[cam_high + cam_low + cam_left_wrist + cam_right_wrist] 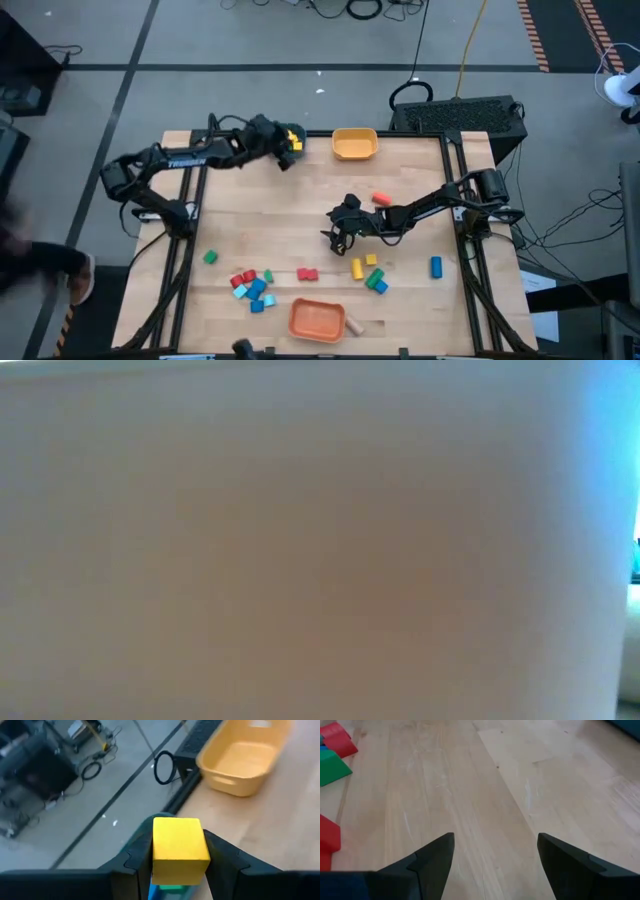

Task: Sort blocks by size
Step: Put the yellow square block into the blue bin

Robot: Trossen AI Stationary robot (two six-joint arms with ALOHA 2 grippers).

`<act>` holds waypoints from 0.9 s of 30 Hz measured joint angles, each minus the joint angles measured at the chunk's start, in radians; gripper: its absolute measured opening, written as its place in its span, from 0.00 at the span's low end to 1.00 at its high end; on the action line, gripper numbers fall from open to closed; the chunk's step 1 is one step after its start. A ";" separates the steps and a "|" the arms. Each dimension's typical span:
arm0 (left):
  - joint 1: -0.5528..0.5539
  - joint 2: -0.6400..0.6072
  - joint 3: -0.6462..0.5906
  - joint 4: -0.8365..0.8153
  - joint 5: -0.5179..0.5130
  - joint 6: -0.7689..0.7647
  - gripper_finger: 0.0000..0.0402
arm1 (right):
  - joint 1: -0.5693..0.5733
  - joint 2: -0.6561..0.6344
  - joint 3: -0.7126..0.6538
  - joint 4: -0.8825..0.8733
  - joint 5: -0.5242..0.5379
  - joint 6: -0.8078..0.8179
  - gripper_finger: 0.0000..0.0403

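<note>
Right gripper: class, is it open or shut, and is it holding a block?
Open and empty: the right gripper shows only bare table in its gap.

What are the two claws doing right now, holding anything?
Left gripper: closed on a yellow cube, near the far table edge beside the yellow bowl.
Right gripper: open, empty, over bare table mid-table.

Black jointed arms, wedge-shaped dark fingers (432, 862)
</note>
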 joint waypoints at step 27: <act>0.222 0.245 -0.001 0.074 0.064 -0.157 0.55 | 0.000 0.000 0.000 0.000 -0.030 -0.008 0.67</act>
